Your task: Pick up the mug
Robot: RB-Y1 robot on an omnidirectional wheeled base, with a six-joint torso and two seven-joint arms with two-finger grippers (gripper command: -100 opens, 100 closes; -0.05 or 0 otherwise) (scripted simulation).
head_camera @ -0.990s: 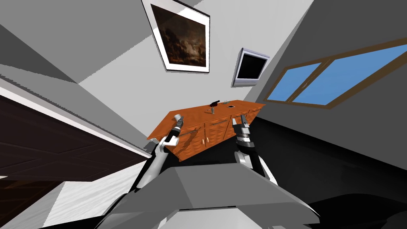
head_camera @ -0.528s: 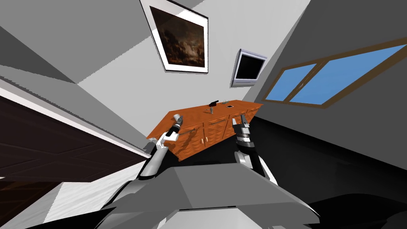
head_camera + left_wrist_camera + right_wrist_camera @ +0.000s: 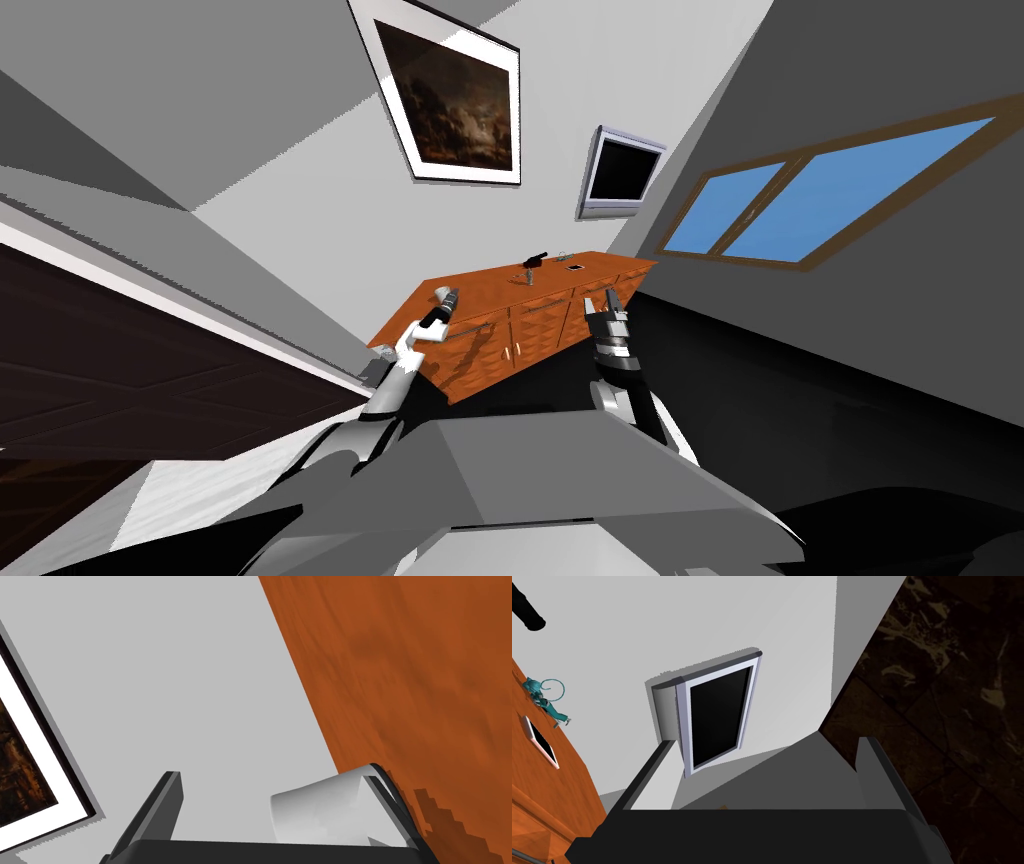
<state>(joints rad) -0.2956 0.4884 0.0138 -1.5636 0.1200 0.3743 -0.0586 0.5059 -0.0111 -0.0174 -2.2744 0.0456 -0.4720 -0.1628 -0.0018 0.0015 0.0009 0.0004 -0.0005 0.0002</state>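
Two left fingers (image 3: 160, 811) stand spread; a plain pale grey mug (image 3: 320, 811) stands partly behind one, at the desk's (image 3: 425, 676) edge. Right fingers (image 3: 877, 776) likewise released.

**White arms, dark joints, black gripper boxes**

The left arm (image 3: 388, 398) and right arm (image 3: 668, 432) are smooth white and light grey shells, broken by dark bands at the joints. The left gripper (image 3: 443, 297) and right gripper (image 3: 603, 303) are each a black box. Two thin, blade-like grey fingers (image 3: 874, 776) rise from it.
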